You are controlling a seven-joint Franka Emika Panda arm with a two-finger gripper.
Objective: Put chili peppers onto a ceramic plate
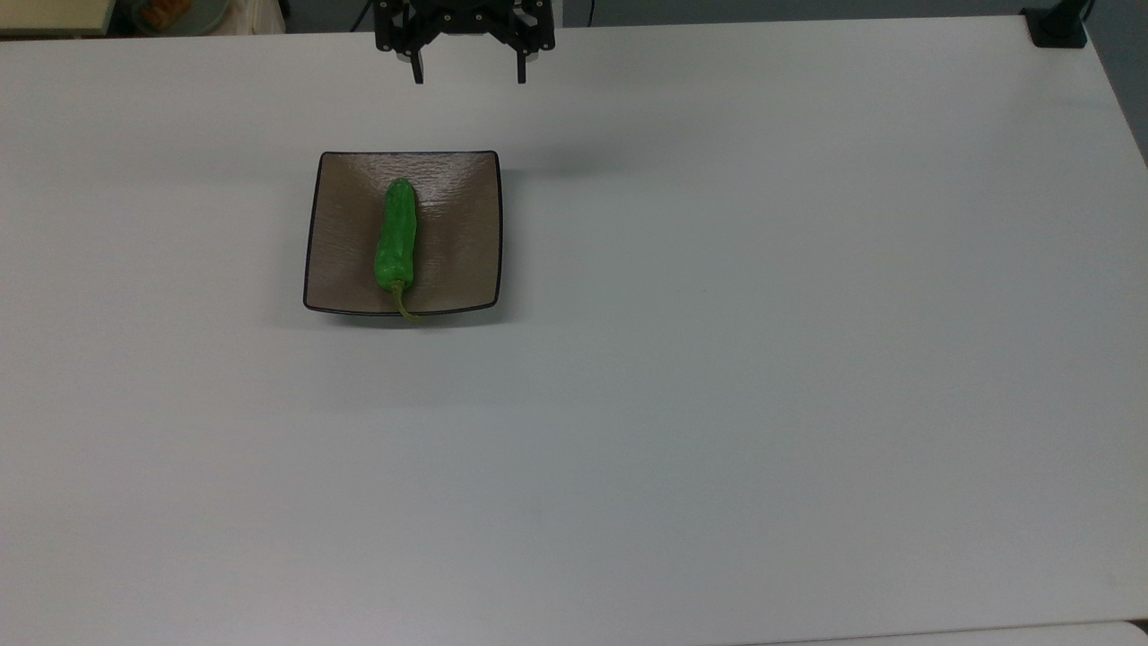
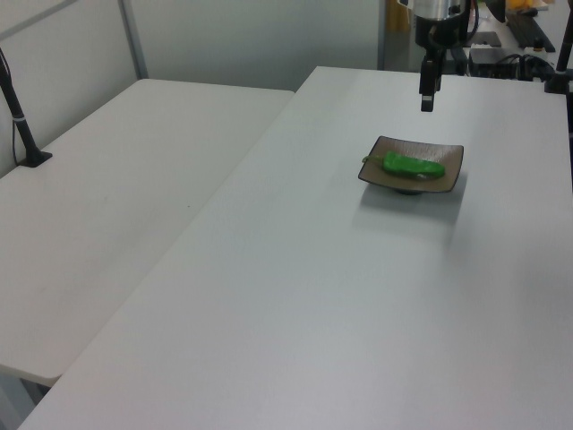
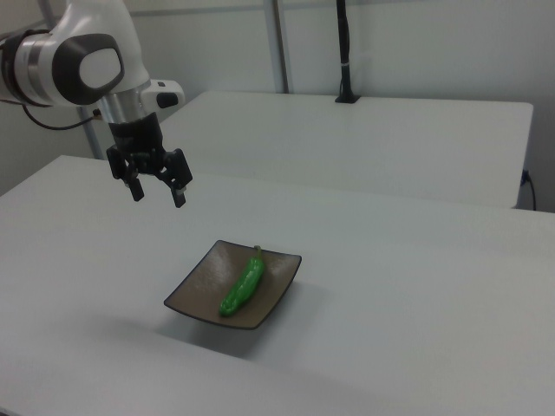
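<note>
A bright green chili pepper (image 1: 396, 237) lies lengthwise in the middle of the square brown ceramic plate (image 1: 457, 242), its thin stem reaching the plate's near rim in the top view. The pepper (image 3: 242, 286) and plate (image 3: 199, 290) also show in the right view, and the pepper (image 2: 413, 165) on the plate (image 2: 450, 154) in the left view. My gripper (image 1: 468, 75) hangs open and empty in the air beyond the plate's far edge, well above the table. It appears as gripper (image 3: 158, 194) in the right view and gripper (image 2: 427, 103) in the left view.
The plate stands on a wide white table (image 1: 717, 359). A second white table (image 2: 107, 206) adjoins it on the left view's left. A black post base (image 1: 1058, 27) sits at the top view's top right corner.
</note>
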